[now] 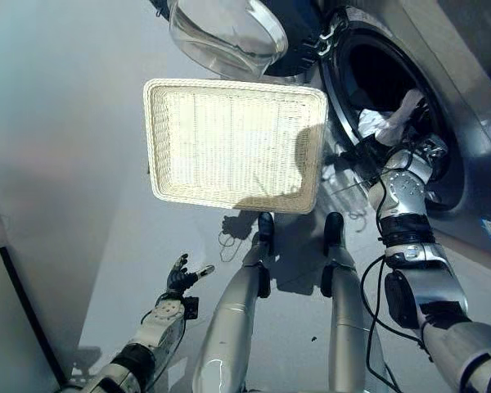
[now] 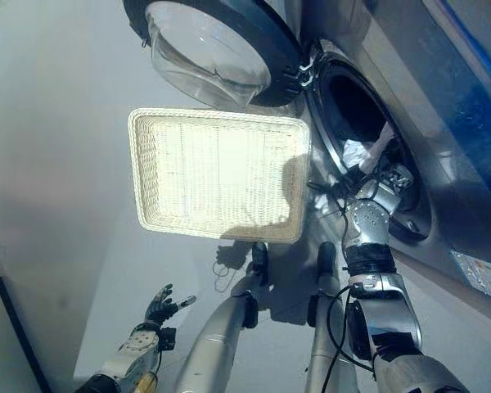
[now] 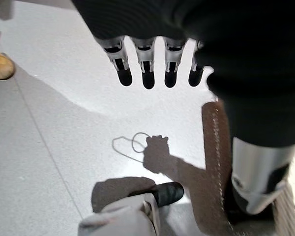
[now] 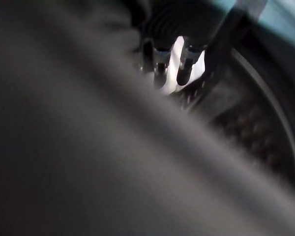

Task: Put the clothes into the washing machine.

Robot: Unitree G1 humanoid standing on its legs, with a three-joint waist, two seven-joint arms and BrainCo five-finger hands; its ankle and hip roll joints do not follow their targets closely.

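Left eye view: right hand [image 1: 375, 147] with white cloth [image 1: 395, 117] inside washing machine [image 1: 442, 90].

A laundry spot: a front-loading washing machine [image 1: 442, 90] stands far right, its round glass door [image 1: 229, 33] swung open, with a white wicker basket [image 1: 233, 196] on the plain grey floor [image 1: 65, 164] beside it.

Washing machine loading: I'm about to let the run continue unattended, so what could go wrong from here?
1. The white cloth lies at the drum opening with part of it standing up by the rim; it may slide out or catch in the door seal.
2. The right hand reaches into the washing machine; pulling back could drag cloth out.
3. The open door hangs over the basket, close to any arm swing.
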